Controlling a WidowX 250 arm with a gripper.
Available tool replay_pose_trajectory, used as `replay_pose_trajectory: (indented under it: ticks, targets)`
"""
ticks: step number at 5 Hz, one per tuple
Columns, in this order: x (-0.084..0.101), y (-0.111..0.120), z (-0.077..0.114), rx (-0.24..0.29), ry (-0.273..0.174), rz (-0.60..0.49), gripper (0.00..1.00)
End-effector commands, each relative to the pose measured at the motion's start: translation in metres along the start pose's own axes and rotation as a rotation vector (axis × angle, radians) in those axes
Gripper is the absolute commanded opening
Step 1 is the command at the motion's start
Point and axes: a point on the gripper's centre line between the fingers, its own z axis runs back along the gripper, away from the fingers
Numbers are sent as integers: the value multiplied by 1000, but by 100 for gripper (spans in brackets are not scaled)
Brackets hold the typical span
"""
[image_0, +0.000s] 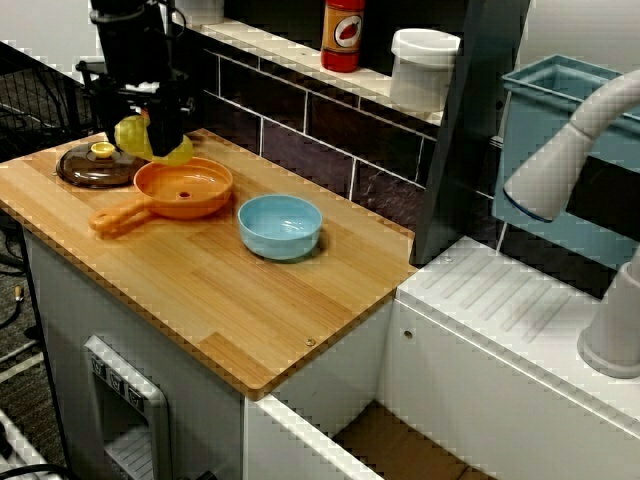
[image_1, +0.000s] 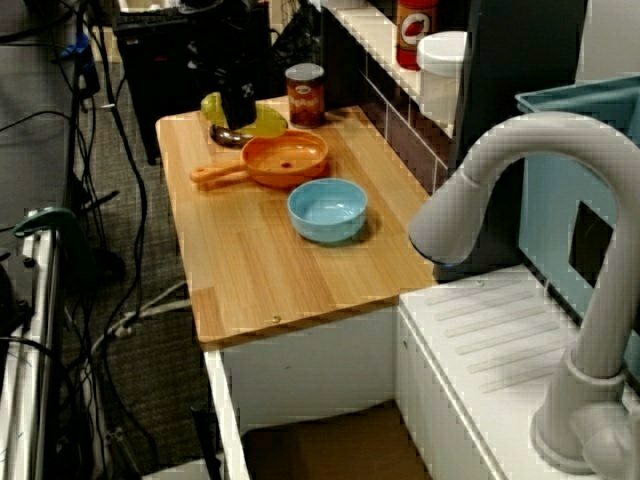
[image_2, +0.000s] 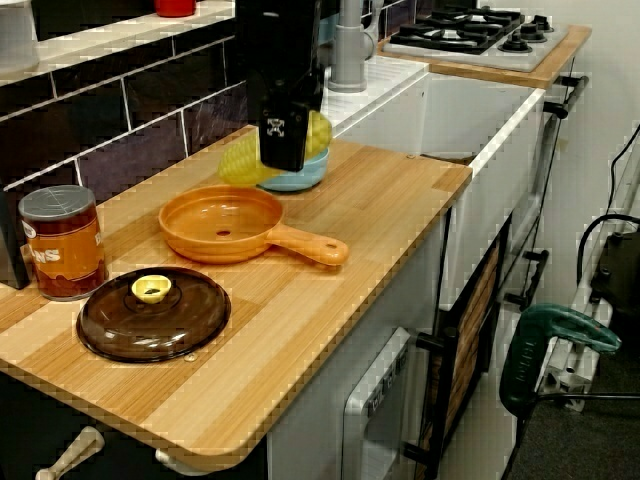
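Note:
My black gripper (image_0: 160, 132) hangs over the far left of the wooden counter (image_0: 250, 300), partly open around a soft yellow-green object (image_0: 130, 135). The object bulges out on both sides of the fingers. It hangs just above the back rim of an orange pan (image_0: 185, 187). In the view from the sink end, the gripper (image_1: 238, 108) stands behind the pan (image_1: 285, 158) with the yellow-green object (image_1: 266, 122) around it. In the view from the lid end, the gripper (image_2: 285, 140) and the yellow-green object (image_2: 238, 160) partly hide a blue bowl (image_2: 300, 180).
A brown lid with a yellow knob (image_0: 95, 165) lies left of the pan. A can (image_2: 62, 243) stands by the tiled wall. The blue bowl (image_0: 280, 225) sits right of the pan. A red bottle (image_0: 343, 35) and white jar (image_0: 423, 68) stand on the ledge. A faucet (image_0: 570, 150) rises at the right.

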Motion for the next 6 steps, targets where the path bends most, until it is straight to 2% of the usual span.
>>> replay_pose_trajectory:
  ticks: [1,3,6]
  targets:
    - [35,22,-7,111,-118,56,0]
    - [47,30,-11,119,-105,75,0]
    - [34,25,-1,83,-94,51,0]
